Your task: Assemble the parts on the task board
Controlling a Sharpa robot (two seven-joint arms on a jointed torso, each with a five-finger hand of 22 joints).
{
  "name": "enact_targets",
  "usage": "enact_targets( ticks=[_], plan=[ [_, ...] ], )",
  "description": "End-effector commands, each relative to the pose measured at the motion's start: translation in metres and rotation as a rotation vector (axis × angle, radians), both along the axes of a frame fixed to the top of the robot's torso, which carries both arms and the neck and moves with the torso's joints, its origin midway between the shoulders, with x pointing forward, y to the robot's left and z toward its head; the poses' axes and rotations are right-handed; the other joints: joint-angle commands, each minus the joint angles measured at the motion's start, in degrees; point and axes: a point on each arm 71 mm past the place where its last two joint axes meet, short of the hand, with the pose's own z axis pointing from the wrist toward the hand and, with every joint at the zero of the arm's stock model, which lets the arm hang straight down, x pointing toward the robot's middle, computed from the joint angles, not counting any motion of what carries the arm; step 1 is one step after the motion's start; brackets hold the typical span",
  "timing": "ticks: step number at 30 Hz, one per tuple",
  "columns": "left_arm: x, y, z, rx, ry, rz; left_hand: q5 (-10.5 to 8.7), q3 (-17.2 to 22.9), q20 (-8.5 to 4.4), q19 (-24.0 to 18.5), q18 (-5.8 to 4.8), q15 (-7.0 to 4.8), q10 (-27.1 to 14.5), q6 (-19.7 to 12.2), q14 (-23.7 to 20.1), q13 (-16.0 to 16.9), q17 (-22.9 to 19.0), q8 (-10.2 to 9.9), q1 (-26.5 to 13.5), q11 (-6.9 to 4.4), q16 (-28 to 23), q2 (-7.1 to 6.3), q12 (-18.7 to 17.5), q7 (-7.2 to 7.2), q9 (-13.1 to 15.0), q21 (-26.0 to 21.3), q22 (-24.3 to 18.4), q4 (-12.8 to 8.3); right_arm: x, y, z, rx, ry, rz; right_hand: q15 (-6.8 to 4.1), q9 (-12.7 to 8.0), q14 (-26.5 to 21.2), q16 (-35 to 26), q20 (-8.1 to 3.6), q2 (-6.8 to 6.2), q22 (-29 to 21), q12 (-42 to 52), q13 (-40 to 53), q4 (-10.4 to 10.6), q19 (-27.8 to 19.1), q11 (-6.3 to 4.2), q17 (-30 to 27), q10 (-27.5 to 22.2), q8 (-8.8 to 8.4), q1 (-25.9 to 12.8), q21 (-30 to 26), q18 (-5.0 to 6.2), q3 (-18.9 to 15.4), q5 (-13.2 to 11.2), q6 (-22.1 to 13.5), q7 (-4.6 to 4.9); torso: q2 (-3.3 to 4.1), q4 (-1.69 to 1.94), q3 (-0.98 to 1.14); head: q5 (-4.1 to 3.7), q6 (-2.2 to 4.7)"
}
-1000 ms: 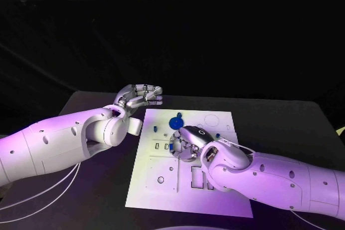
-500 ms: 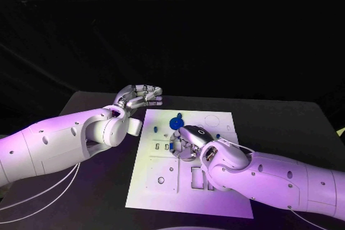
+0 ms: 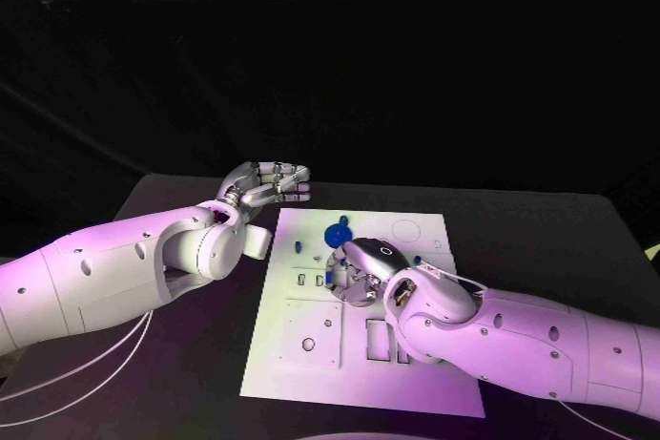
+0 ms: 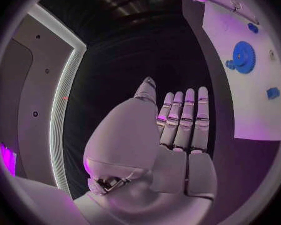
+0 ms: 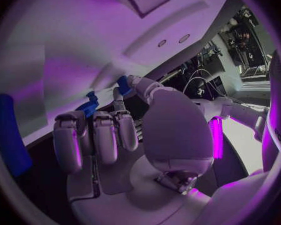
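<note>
Parts are what we are after, and our right hand (image 3: pixel 360 276) is down on the task board (image 3: pixel 420 373) at its middle, fingers curled over a small blue piece (image 5: pixel 88 107); from the wrist it looks pinched at the fingertips, close against the white plate. We judge this the seating step: the piece going into a slot. A blue gear (image 3: pixel 336 236) lies just beyond the hand, toward the far edge. Our left hand (image 3: pixel 267 182) hovers off the board's far left corner, fingers loosely bent, holding nothing. Next we need a steady push straight down, then a clean release.
</note>
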Motion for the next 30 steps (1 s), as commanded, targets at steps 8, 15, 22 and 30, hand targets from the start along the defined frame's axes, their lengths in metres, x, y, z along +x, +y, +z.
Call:
enact_targets(
  ticks=[8, 15, 22, 30],
  plan=[
    [-0.0006, -0.0022, 0.0011, -0.010, -0.004, -0.017, -0.35, -0.43, 0.34, -0.15, 0.48, 0.04, -0.30, -0.29, -0.25, 0.01, 0.09, -0.24, 0.10, -0.02, -0.17, 0.54, -0.08, 0.75, 0.06, -0.35, -0.09, 0.01, -0.0019, 0.0012, -0.0022, -0.023, 0.005, 0.014, -0.13, -0.11, 6.17, 0.36, -0.15, -1.00, 14.47, -0.40, 7.95, -0.48, 5.14, -0.13, 15.09, -0.19, -0.56, -0.09, -0.34, -0.51, -0.40, -0.65, -0.82, 0.11, 0.01, -0.02, -0.01, 0.08, -0.07],
    [-0.0006, -0.0020, 0.0011, -0.010, -0.003, -0.017, -0.35, -0.43, 0.34, -0.15, 0.48, 0.04, -0.30, -0.29, -0.25, 0.01, 0.09, -0.24, 0.10, -0.02, -0.17, 0.54, -0.08, 0.75, 0.06, -0.35, -0.09, 0.01, -0.0015, 0.0013, -0.0025, -0.025, 0.005, 0.014, 0.08, -0.38, 6.17, 0.36, 0.01, -1.66, 14.47, -0.58, 7.75, -0.45, 5.14, 0.14, 15.09, -0.39, -1.07, -0.61, -0.35, -0.51, -0.94, -0.95, -1.60, 0.42, 0.04, 0.00, 0.00, 0.05, -0.11],
    [-0.0006, -0.0013, 0.0011, -0.009, -0.002, -0.015, -0.35, -0.43, 0.34, -0.15, 0.48, 0.04, -0.30, -0.29, -0.25, 0.01, 0.09, -0.24, 0.10, -0.02, -0.17, 0.54, -0.08, 0.75, 0.06, -0.35, -0.09, 0.01, -0.0021, 0.0028, -0.0021, -0.021, 0.003, 0.021, 0.52, -0.98, 6.17, 0.36, 0.38, -2.32, 14.39, -0.95, 7.34, -0.25, 5.03, 0.65, 15.09, -0.78, -2.06, -1.26, -0.51, -0.46, -1.91, -1.54, -3.10, 0.99, 0.04, 0.01, 0.02, -0.01, -0.13],
    [-0.0006, -0.0006, 0.0009, -0.008, -0.001, -0.014, -0.37, -0.52, 0.36, -0.17, 0.48, 0.07, -0.33, -0.30, -0.34, 0.02, 0.15, -0.28, 0.14, -0.02, -0.33, 0.57, -0.08, 0.74, 0.11, -0.42, -0.15, 0.00, -0.0024, 0.0034, -0.0017, -0.015, 0.002, 0.027, 0.97, -2.11, 6.17, 0.36, 0.91, -2.15, 14.36, -1.05, 7.20, 1.49, 4.97, 1.10, 15.09, -0.96, -3.07, -2.10, -0.63, -0.43, -5.86, -5.67, -4.47, 1.38, 0.01, -0.01, -0.01, -0.07, -0.12]
  ],
)
